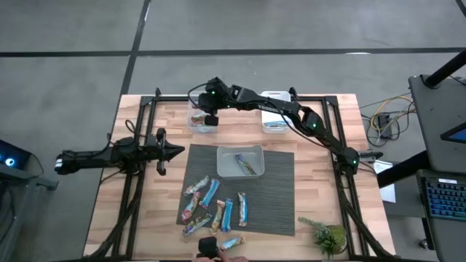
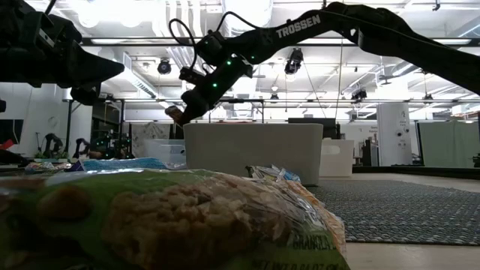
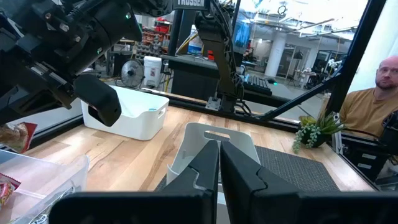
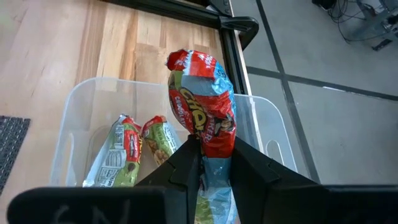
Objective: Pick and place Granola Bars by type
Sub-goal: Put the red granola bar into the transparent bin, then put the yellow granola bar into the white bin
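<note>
My right gripper (image 4: pixel 214 155) hovers over a clear tub (image 1: pixel 202 121) at the table's far side, shut on a red and multicoloured granola bar (image 4: pixel 200 99). Two like bars (image 4: pixel 118 155) (image 4: pixel 158 140) lie flat on that tub's floor. Several loose bars (image 1: pixel 212 207), blue and multicoloured, lie on the grey mat (image 1: pixel 277 196). A central tub (image 1: pixel 240 161) on the mat holds more bars. A far tub (image 1: pixel 275 121) holds blue bars. My left gripper (image 1: pixel 175 151) waits shut, left of the mat, touching nothing. My right gripper pinches the multicoloured bar between its two fingers at the bar's lower part (image 4: pixel 214 140). The fingers lie along the bar, whose red crimped end (image 4: pixel 186 61) sticks out past the fingertips. The bar is lifted clear above the clear tub (image 4: pixel 74 118).
A small green plant (image 1: pixel 328 236) stands at the mat's near right corner. One bar (image 2: pixel 172 217) lies right in front of the low camera. A person's hand (image 1: pixel 231 256) shows at the near edge, and a person (image 3: pixel 376 99) sits beyond the table. Bare wood lies left of the mat.
</note>
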